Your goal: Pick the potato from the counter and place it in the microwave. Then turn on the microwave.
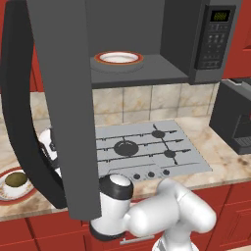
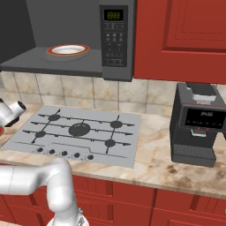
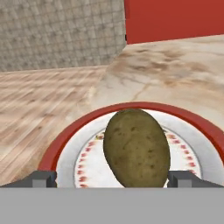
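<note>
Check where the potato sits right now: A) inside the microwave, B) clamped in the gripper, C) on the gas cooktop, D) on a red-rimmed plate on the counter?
D: the potato lies on the red-rimmed plate on the counter, with the open gripper straddling it, not closed.

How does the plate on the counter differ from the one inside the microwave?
The counter plate carries the potato; the microwave plate is bare. The counter plate sits low at the left, behind the open door; the microwave plate sits high above the cooktop. Both are round and white with a red rim.
</note>
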{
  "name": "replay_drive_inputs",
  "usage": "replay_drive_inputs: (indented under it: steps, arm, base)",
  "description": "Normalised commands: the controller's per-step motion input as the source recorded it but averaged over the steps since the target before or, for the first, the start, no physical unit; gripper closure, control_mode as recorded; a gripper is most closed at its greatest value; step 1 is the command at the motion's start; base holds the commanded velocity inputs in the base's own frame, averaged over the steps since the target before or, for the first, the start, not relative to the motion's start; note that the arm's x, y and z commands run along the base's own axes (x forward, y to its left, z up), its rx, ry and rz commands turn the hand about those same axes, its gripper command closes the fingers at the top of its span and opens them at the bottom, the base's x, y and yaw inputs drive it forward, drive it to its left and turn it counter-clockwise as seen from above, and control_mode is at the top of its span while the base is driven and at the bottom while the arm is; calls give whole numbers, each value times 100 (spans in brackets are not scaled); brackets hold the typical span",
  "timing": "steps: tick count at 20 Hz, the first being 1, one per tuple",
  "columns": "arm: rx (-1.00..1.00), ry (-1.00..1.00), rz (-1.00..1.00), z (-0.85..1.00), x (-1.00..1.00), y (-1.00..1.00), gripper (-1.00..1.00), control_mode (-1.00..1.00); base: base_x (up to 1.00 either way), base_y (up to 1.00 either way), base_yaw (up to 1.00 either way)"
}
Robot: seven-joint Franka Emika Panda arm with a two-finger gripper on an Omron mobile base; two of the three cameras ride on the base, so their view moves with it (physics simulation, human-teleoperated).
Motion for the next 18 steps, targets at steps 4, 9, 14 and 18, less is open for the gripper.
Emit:
replay_drive_inputs:
  steps: [4, 9, 14, 18]
  arm:
    - [0, 9, 4, -29, 10, 28, -100, -100]
    - [0, 9, 5, -25, 8, 31, -100, -100]
    - [0, 8, 5, -23, 1, 38, -100, -100]
    - [0, 7, 5, -22, 3, 44, -100, -100]
  base:
    - [0, 0, 0]
    - [0, 0, 0]
    - [0, 0, 0]
    - [0, 0, 0]
